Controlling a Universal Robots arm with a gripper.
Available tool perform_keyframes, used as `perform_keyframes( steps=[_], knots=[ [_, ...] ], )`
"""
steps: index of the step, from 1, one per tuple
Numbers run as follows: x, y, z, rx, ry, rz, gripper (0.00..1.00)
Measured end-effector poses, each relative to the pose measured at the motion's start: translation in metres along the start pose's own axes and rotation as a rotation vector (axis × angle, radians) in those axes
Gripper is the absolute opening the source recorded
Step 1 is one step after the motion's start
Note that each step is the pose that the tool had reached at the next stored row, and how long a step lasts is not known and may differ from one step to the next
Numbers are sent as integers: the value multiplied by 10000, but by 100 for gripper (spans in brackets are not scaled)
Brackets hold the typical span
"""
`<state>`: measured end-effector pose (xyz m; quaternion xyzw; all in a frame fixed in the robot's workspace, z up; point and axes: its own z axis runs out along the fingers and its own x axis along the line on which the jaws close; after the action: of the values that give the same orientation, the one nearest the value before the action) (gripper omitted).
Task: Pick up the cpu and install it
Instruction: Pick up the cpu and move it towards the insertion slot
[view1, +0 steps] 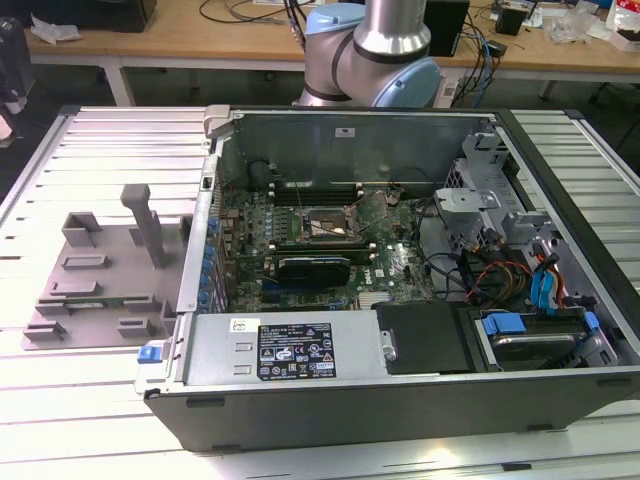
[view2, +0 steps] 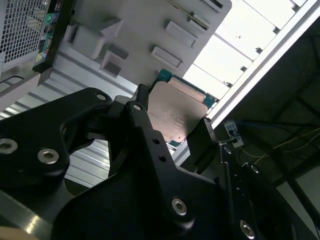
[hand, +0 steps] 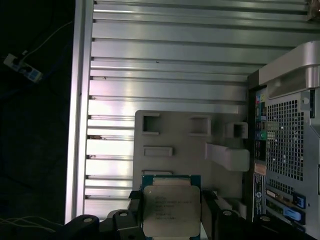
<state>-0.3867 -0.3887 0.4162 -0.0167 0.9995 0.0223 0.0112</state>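
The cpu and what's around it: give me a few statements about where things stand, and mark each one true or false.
1. The cpu sits between the fingers. True.
2. The cpu is seated on the motherboard. False: it is between the fingers, and in the first wrist view the gray fixture and the slatted table lie behind it.
3. The computer case is closed up. False: its side is open and the motherboard is exposed.
4. The cpu's metal top plate faces the camera in both wrist views. True.
5. The gray fixture lies on the exterior view's right of the computer case. False: it lies on the exterior view's left.
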Motion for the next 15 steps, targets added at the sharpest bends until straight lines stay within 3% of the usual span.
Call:
perform_keyframes(
  steps=[15],
  knots=[
    [-237, -8, 5, 0, 1, 0, 55]
  ],
)
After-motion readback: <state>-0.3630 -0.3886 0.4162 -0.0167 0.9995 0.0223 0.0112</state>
